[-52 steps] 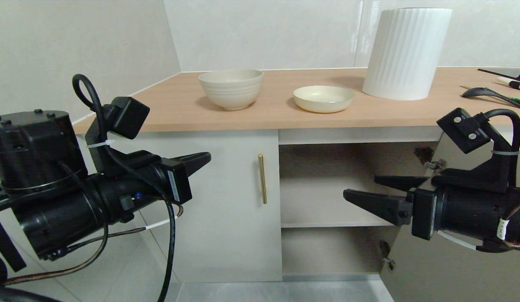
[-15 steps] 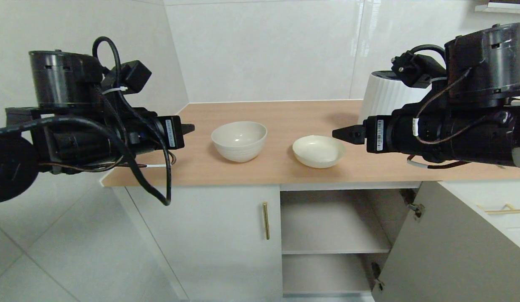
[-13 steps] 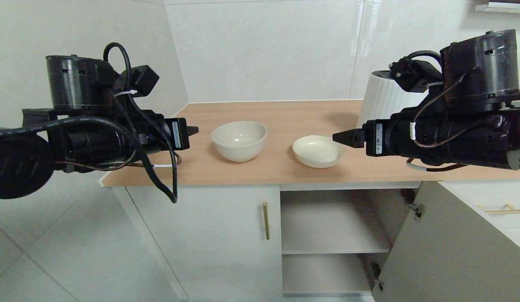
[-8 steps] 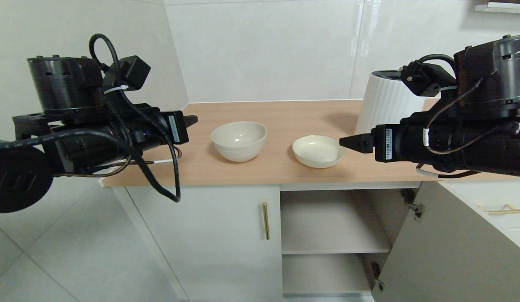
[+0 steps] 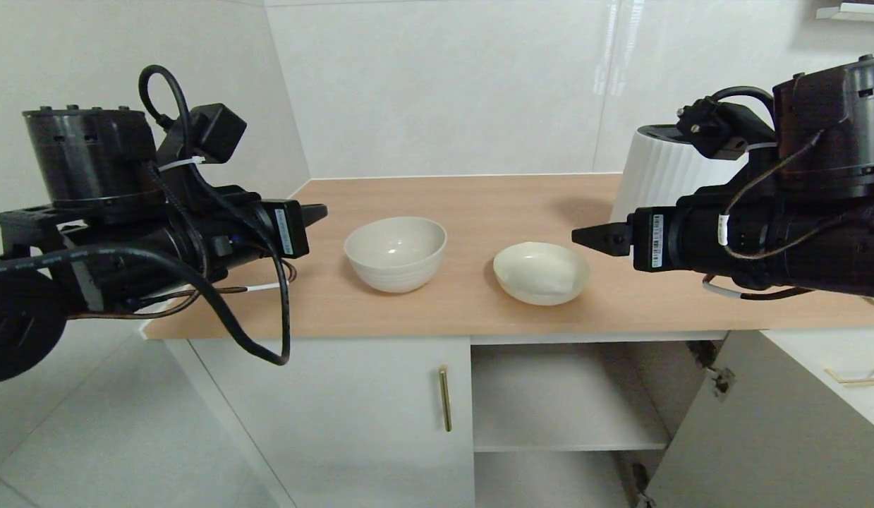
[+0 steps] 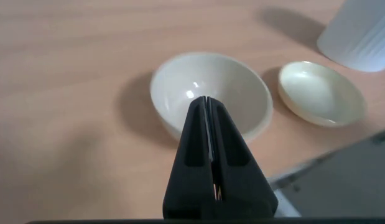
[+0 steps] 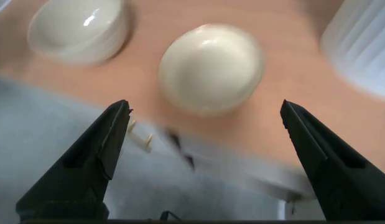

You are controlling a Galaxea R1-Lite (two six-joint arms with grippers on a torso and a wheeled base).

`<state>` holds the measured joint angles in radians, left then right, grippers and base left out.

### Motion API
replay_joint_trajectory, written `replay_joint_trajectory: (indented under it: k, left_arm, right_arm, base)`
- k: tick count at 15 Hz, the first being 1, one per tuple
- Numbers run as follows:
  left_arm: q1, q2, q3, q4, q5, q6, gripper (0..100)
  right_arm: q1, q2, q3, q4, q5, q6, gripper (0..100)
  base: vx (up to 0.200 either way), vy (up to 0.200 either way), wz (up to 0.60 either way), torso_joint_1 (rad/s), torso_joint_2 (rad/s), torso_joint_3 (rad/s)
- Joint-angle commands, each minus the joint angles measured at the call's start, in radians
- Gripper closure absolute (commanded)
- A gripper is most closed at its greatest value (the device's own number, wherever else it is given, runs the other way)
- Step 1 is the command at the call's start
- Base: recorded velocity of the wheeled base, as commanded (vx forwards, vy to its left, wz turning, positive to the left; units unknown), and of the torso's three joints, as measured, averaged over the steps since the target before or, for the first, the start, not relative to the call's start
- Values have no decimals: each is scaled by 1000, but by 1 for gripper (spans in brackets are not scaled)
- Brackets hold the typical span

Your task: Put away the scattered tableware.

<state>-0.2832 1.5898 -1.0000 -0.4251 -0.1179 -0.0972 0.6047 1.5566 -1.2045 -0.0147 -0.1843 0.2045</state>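
Both arms are up at counter (image 5: 479,204) height now, a little higher than where they were a few seconds back, and the head camera has shifted too. Over by the counter's left edge the left gripper (image 5: 317,212) has its fingers pressed together with nothing in them, pointing at the bowl (image 5: 395,252). That bowl sits upright on the counter, with the dish (image 5: 542,272) apart to its right. Next, the right gripper (image 5: 581,236) hovers near the dish's right side, spread wide and empty. Behind it stands a ribbed white canister (image 5: 662,169). Below, the cabinet's right door (image 5: 747,423) hangs open.
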Motion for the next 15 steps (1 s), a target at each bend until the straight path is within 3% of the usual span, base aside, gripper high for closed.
replay_joint_trajectory:
  k: [1, 4, 6, 9, 11, 12, 15]
  left_arm:
    - [-2, -67, 41, 0, 1, 48, 100]
    - [-7, -51, 37, 17, 1, 48, 100]
    - [-19, 1, -14, 77, 3, 11, 100]
    - [-24, 114, -118, 138, 6, -104, 100]
    - [-25, 147, -155, 163, 6, -160, 100]
    - [-25, 165, -184, 187, 4, -183, 100]
    - [-25, 199, -207, 200, 6, -206, 100]
  right_arm:
    - [1, -3, 0, 1, 0, 0, 0]
    - [3, -3, 16, 1, 0, 0, 0]
    - [18, -3, 26, 1, -1, -2, 0]
    - [30, -4, 39, 1, -3, -2, 0]
    - [29, -4, 49, 1, -3, -2, 0]
    - [29, -4, 54, 1, -3, -2, 0]
    - [29, -4, 62, 1, -3, -2, 0]
  base:
    - [0, 0, 0, 0, 0, 0]
    - [0, 0, 0, 0, 0, 0]
    - [0, 0, 0, 0, 0, 0]
    - [0, 0, 0, 0, 0, 0]
    - [0, 0, 0, 0, 0, 0]
    - [0, 0, 0, 0, 0, 0]
    - [0, 0, 0, 0, 0, 0]
